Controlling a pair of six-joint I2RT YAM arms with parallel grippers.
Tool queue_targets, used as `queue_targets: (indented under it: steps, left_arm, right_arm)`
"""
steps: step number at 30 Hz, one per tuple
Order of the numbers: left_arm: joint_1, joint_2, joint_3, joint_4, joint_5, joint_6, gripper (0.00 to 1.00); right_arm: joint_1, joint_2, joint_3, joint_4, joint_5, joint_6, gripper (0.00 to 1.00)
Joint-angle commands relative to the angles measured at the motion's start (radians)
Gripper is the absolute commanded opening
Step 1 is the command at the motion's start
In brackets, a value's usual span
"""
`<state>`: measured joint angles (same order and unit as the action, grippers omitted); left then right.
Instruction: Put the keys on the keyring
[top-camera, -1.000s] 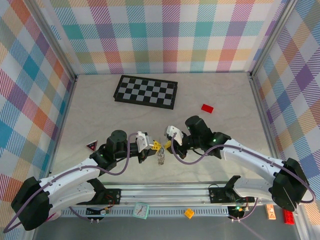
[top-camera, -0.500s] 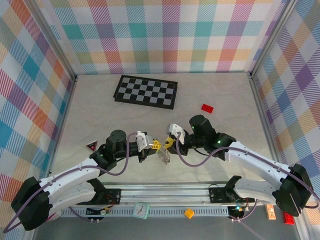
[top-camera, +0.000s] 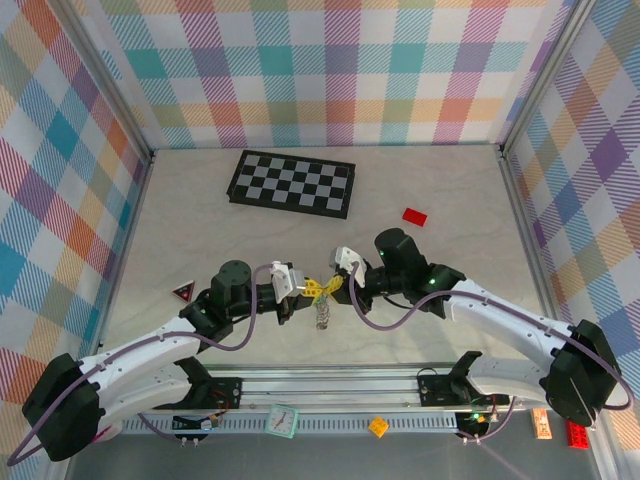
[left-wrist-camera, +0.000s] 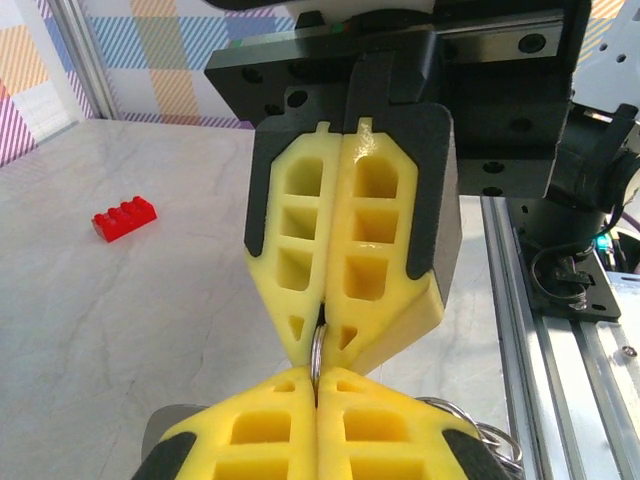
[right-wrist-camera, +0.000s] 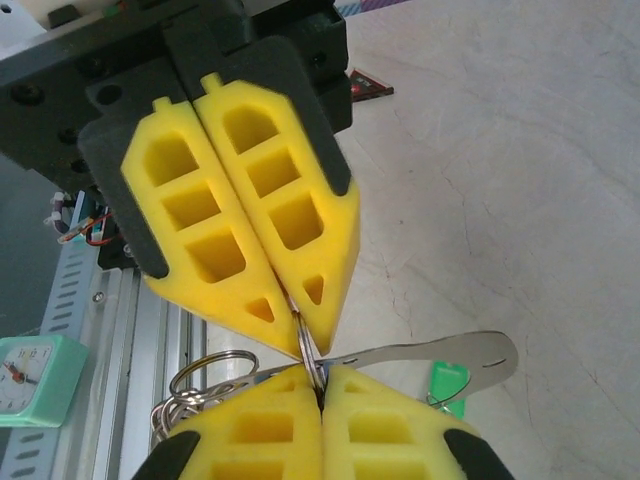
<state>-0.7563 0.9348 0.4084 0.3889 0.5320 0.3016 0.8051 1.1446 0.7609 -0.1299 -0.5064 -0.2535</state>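
Observation:
My two grippers meet tip to tip above the table's near middle, the left gripper on the left and the right gripper on the right. Both are shut on the same thin grey wire of the keyring, which runs from my left gripper up into the right gripper's yellow fingers. In the right wrist view my right gripper pinches the keyring below the left gripper's fingers. A flat silver blade and a green key head hang beside it. Ring loops dangle, seen from above as a small bunch.
A black-and-white chequered board lies at the back. A red flat brick sits right of centre, a red-and-black triangle at the left. The metal rail runs along the near edge, with a small green clock and a yellow brick below it.
The right gripper drew back to the right half a second ago, then came in again and shut on the ring. The hanging bunch shifted slightly. The left arm hardly moved.

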Motion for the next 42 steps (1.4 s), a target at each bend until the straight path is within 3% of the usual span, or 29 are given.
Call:
queue_targets:
  steps: [1,4,10,20,30,35,38,42]
  left_arm:
    - [-0.005,-0.02,0.004,0.027,-0.01,0.001,0.26]
    - [-0.006,-0.038,0.026,-0.061,-0.025,0.037,0.32]
    - [-0.006,-0.032,0.096,-0.228,-0.019,0.104,0.31]
    - [-0.006,0.017,0.139,-0.237,0.028,0.115,0.25]
    - [-0.006,0.039,0.147,-0.251,0.04,0.125,0.12]
    - [-0.006,0.033,0.145,-0.247,0.045,0.134,0.0]
    - [-0.006,0.02,0.133,-0.226,0.048,0.126,0.0]
    - [-0.006,0.007,0.088,-0.121,0.064,0.07,0.0]
  right_arm:
    - [0.002,-0.002,0.036,-0.037,-0.009,-0.045,0.0]
    - [0.001,0.008,0.084,-0.148,0.025,-0.11,0.0]
    - [0.013,0.026,0.172,-0.316,0.065,-0.228,0.0]
    - [0.079,0.118,0.312,-0.483,0.171,-0.344,0.0]
    - [0.1,0.122,0.336,-0.457,0.137,-0.333,0.0]
    - [0.1,0.119,0.327,-0.441,0.126,-0.303,0.0]
    - [0.092,0.079,0.285,-0.39,0.134,-0.254,0.15]
    - [0.032,-0.007,0.164,-0.244,0.081,-0.139,0.23]
